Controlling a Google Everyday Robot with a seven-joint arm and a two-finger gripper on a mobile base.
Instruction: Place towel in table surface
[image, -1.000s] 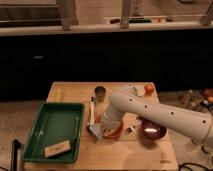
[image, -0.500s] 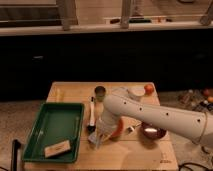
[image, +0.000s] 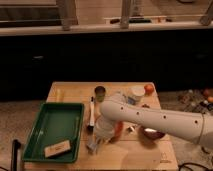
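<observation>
While the white arm (image: 150, 117) reaches across the wooden table (image: 125, 155), its gripper (image: 96, 142) hangs just right of the green tray (image: 37, 135), clamped on a pale towel (image: 93, 146).

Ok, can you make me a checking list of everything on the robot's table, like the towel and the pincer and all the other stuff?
Surface: wooden table, bare along its front edge.
Job's things: a pale cloth-like bundle, probably the towel, hangs under the arm's end, near or touching the table right of the green tray.
Clutter: small tan block in the tray; dark utensil; green cup; white container; orange fruit; dark red bowl.
Grippers: pincer low over the table's middle, hidden by the white arm.
Cables: dark ones on the floor by the table's front right corner.
Surroundings: dark cabinet front behind the table; speckled floor.
</observation>
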